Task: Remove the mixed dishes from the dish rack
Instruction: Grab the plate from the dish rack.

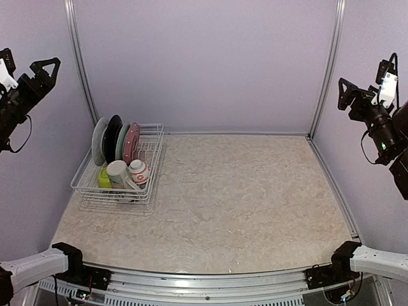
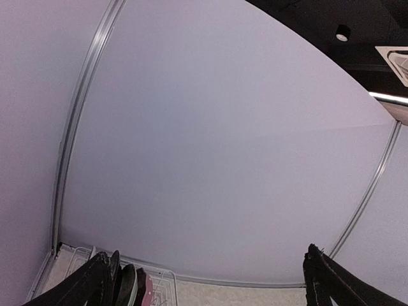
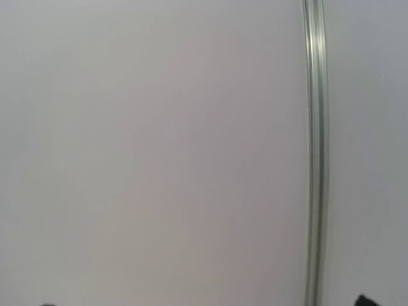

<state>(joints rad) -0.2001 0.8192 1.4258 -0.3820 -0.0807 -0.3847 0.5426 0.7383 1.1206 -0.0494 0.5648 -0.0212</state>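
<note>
Clearly nothing is unloaded yet: the dish rack sits near the far left corner of the worktop, with plates upright at its back and a mug in front. The left fingers and right fingers are spread apart, high and well apart from it. Next, I judge, the left arm must descend and pick one dish.

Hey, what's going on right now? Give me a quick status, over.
Left hand open, raised, empty. Right hand same. White wire dish rack loaded: upright round plates, cream mug, lime-green bowl, white-and-red bowl. Nothing blocking the rack.
</note>
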